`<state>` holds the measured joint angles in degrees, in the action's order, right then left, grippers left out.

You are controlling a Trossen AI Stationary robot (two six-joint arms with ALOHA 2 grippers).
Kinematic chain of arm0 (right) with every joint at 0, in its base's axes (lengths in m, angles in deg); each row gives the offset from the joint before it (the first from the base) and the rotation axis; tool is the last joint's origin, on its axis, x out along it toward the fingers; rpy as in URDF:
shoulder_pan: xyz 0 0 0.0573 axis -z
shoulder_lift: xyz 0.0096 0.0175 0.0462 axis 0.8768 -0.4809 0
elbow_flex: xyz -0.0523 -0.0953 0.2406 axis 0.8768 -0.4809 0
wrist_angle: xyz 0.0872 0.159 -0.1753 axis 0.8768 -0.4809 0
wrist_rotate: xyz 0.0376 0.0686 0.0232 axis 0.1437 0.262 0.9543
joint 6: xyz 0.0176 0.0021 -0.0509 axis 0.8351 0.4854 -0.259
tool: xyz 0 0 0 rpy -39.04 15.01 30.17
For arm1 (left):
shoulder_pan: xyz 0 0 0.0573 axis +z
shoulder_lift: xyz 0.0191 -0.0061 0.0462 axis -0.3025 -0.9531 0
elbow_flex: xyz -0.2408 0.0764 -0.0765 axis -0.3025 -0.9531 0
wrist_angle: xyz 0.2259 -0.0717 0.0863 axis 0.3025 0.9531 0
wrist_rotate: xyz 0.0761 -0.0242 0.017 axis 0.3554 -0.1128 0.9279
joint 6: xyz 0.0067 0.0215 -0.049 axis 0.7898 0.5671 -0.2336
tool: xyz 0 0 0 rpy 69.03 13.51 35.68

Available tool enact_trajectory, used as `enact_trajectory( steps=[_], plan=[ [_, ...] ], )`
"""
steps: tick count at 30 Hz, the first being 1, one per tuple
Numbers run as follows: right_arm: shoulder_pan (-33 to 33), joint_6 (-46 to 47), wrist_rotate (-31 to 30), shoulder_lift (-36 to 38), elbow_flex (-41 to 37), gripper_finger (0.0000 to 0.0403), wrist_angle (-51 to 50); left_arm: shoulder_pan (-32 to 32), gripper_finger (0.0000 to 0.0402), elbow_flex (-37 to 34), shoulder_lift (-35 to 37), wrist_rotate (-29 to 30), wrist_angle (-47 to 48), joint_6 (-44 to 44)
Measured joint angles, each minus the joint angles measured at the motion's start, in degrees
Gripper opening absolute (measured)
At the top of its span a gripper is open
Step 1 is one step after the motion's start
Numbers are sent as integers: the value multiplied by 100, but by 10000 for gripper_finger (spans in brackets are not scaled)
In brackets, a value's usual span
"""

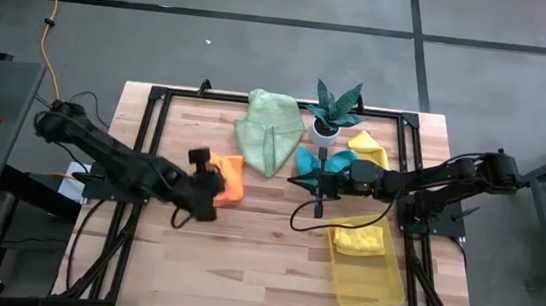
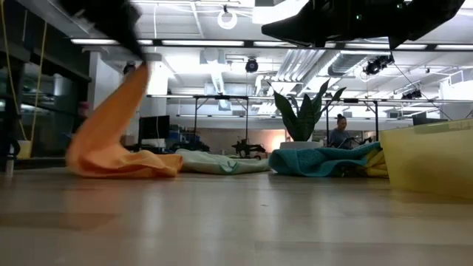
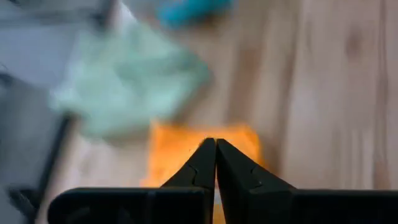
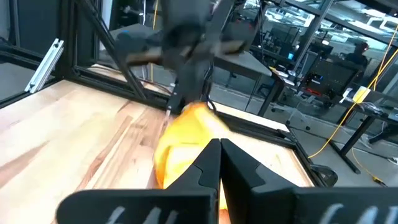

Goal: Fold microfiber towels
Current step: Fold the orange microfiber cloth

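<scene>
Left gripper (image 1: 211, 189) is pinched tight on the orange towel (image 1: 230, 181), and you can see it from the low view: one edge of the cloth rises in a slanted sheet from the wooden table (image 1: 243, 251) while the rest lies bunched on the boards. From the left wrist camera the two fingers meet with no gap, the orange cloth right behind their tips. That towel sits well out from the potted plant (image 1: 332, 109), on the left arm's side of it.

Right gripper (image 1: 323, 181) hangs shut just in front of the plant, above the teal towel (image 1: 314, 161); it does not touch that cloth. It carries nothing I can see.

Now the score, as I judge it. One yellow towel (image 1: 359, 240) lies folded in the yellow tray (image 1: 371, 283), so that one looks done. Still loose are the pale green towel (image 1: 267, 130) lying crumpled just beside the plant, the teal one at its foot, and another yellow towel (image 1: 368, 146) on the plant's other side. Orange is only being started, so most of the work remains for you.
</scene>
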<state>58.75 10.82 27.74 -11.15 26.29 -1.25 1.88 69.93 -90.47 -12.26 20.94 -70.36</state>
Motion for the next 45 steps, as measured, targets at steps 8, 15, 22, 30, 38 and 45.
enact_trajectory(
  steps=[8,15,22,30,38,45],
  plan=[
    [-1,-5,0,0,0,0,-105,681,0,208,877,225,-1435,1717],
    [1,12,0,0,0,0,-81,978,0,220,1394,-408,-2530,2338],
    [1,81,2,0,0,0,-118,791,0,207,1596,-962,-1511,1795],
    [1,145,2,0,-2,0,-128,104,0,-362,1341,-1477,-314,-81],
    [1,393,4,0,-4,1,-337,-656,0,-1865,786,-1597,-1491,-1678],
    [1,829,4,-2,-9,15,-694,-815,0,-2501,161,-1210,-2557,-2209]
  ],
)
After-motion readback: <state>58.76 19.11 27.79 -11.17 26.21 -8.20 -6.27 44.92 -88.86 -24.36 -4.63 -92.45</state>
